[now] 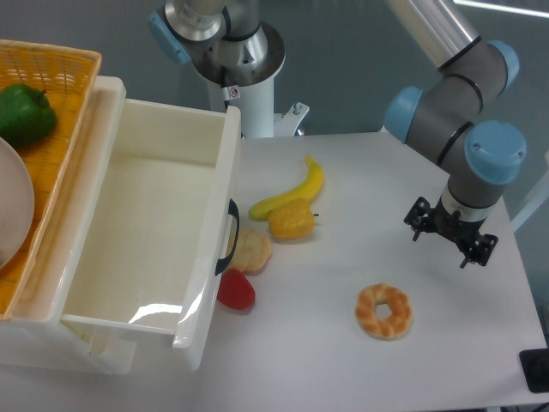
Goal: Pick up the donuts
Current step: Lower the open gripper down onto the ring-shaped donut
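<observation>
A white table (360, 378) fills the fixed camera's view, carrying at its left side a large cream-white open drawer (137, 232) with a black handle (232, 236) on the front that faces the table's middle. Behind and partly over the drawer's left edge sits a woven orange basket (60, 77) holding a green pepper (24, 114) and the edge of a pale round plate (13, 210). From the upper right a UR5e arm (467, 103), grey with blue joint caps, bends down over the table's right side; its gripper (452, 232) hangs over the tabletop, dark and seen from an angle, and the fingers are parted, with nothing held between them. A second robot base (236, 51) stands at the table's far edge, behind the drawer's corner. Near the middle of the table lies a yellow banana (292, 190), curved, with a yellow toy bell pepper touching its lower end. The donut (384, 311), golden-tan with paler cream patches and a clear centre hole, lies flat on the table towards the front right, in front of and to the left of the gripper and apart from it, well clear of the other toys. Just beside the drawer's handle rests a round tan bun-like toy (250, 251), and in front of it, against the drawer's front, a small red toy (235, 292).
</observation>
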### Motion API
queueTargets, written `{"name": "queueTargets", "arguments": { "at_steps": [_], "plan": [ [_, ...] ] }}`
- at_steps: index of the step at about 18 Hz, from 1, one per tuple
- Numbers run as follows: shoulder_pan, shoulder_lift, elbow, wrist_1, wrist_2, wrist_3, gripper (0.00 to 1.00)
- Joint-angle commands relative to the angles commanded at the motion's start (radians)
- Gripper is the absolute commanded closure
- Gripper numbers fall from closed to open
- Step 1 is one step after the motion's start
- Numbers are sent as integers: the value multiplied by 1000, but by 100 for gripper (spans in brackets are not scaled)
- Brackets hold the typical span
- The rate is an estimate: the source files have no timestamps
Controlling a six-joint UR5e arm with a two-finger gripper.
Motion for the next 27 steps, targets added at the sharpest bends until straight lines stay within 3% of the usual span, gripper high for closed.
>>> {"name": "queueTargets", "arguments": {
  "at_steps": [5,8,16,20,27],
  "plan": [
    [3,-20,-21,35,-32,-21,0],
    [5,-38,-29,84,-40,-133,0],
    [-2,-110,41,89,-43,-452,0],
    [-6,-140,84,89,-98,-606,0],
    [-66,-206,166,103,-97,-842,0]
  ]
}}
